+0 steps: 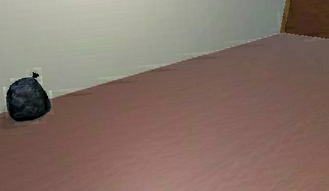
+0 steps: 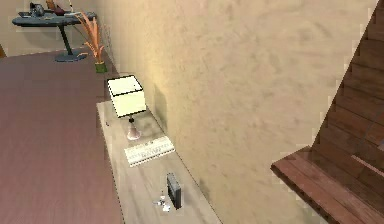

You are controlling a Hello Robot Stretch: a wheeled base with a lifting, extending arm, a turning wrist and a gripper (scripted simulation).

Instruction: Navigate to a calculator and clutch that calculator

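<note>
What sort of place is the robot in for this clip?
Probably a living room or hallway in a house: a table lamp stands on a long pale sideboard against the wall, a potted plant stands beyond it, and a dark rubbish bag lies on the wooden floor.

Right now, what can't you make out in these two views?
Arm side view: small dark upright thing on the long table, too small to call it a calculator.
Arm side view: flat pale slab beside the lamp, surface detail too small to tell keys.
Arm side view: small things on the round table, tiny, cut by the top edge.
Forward view: wooden door, cut off by the right edge.
</note>
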